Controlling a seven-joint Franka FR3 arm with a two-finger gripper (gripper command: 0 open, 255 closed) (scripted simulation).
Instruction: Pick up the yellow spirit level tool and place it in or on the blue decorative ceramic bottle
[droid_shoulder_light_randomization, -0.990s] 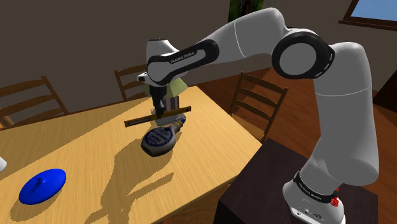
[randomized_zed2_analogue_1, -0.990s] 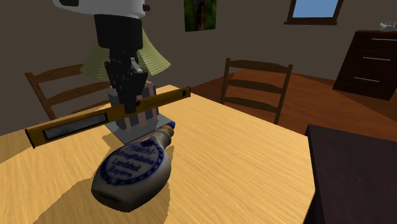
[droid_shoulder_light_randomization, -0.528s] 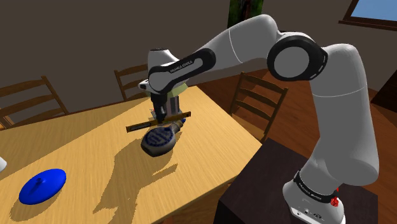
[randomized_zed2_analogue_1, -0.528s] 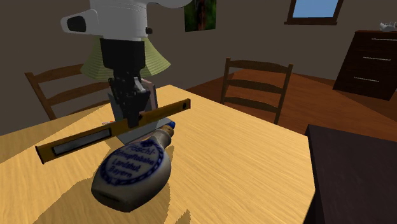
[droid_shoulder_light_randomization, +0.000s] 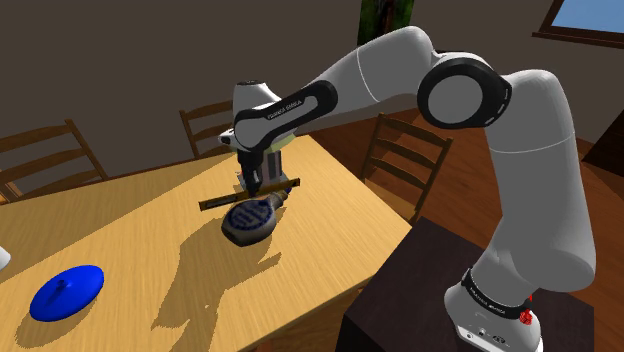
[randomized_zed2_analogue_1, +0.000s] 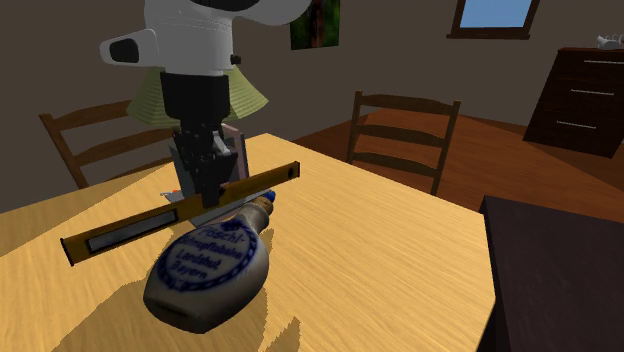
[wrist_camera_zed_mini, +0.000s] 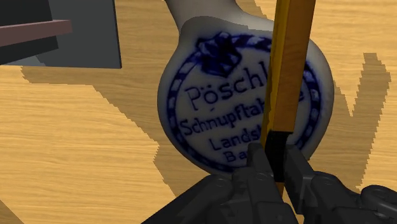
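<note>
A long yellow spirit level (droid_shoulder_light_randomization: 220, 203) (randomized_zed2_analogue_1: 120, 233) (wrist_camera_zed_mini: 289, 70) hangs nearly flat just above the bottle, with one end slightly raised. My gripper (droid_shoulder_light_randomization: 257, 187) (randomized_zed2_analogue_1: 208, 195) (wrist_camera_zed_mini: 275, 159) is shut on it near its middle, the black fingers clasping its narrow sides. The bottle (droid_shoulder_light_randomization: 250, 218) (randomized_zed2_analogue_1: 205, 265) (wrist_camera_zed_mini: 216, 121) is a grey flask with a round blue emblem and lettering. It lies on its side on the wooden table (droid_shoulder_light_randomization: 130, 240), directly under the level. Whether the level touches the bottle I cannot tell.
A grey stand with a pale green shade (randomized_zed2_analogue_1: 245, 95) is just behind the gripper. A blue lid-shaped dish (droid_shoulder_light_randomization: 66, 291) lies near the table's front left corner. Wooden chairs (randomized_zed2_analogue_1: 400, 130) (droid_shoulder_light_randomization: 50, 160) ring the table. My dark stand (droid_shoulder_light_randomization: 450, 290) is at the lower right.
The gripper has come down with the level, which now hangs lower and closer over the bottle. The bottle has not moved.
</note>
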